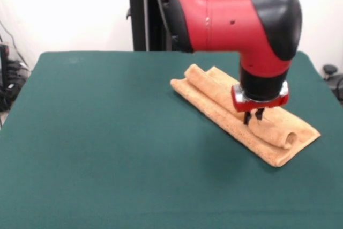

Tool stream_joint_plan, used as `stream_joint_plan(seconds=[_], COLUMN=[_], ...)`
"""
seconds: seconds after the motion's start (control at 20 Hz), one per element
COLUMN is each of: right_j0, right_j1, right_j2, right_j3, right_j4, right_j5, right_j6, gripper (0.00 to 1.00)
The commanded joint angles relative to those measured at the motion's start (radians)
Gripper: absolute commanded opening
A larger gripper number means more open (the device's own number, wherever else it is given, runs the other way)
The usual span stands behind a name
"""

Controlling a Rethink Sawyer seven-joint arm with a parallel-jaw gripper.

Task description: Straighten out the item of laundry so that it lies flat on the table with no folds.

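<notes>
A: Big picture first: the table (107,148), a wide dark green top, mostly bare, with the towel (214,103) lying right of centre, slanting from the middle toward the near right.

B: And that towel is far from flat. It's doubled into a long narrow strip, with a rolled lip running along its middle and a curl at the near-right end.

A: Down comes the red arm (225,22) from above, wrist right over the strip.

B: The gripper (253,116) has its dark fingers (247,118) set narrowly apart, tips just at the roll. Whether any cloth is pinched, the view doesn't settle.

A: The risk?

B: Probably a grab through both layers. Then the whole strip drags across the felt instead of opening. Or a shallow nip slips off the terry, and the fold stays.
</notes>
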Motion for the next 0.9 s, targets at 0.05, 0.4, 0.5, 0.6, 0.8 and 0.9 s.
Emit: stream_joint_plan(seconds=[0.05, 0.4, 0.5, 0.6, 0.8, 0.9], right_j0=[-0.1, -0.14, -0.146, -0.157, -0.181, -0.192], right_j1=[0.155, 0.163, 0.165, 0.169, 0.182, 0.194], right_j2=[0.078, 0.118, 0.126, 0.135, 0.162, 0.176], right_j3=[-0.162, -0.216, -0.235, -0.251, -0.3, -0.339], right_j4=[-0.106, -0.164, -0.18, -0.192, -0.228, -0.248], right_j5=[0.017, 0.08, 0.102, 0.121, 0.168, 0.209], right_j6=[-0.147, -0.169, -0.172, -0.18, -0.214, -0.245], gripper=[0.0, 0.0, 0.0, 0.0, 0.0, 0.0])
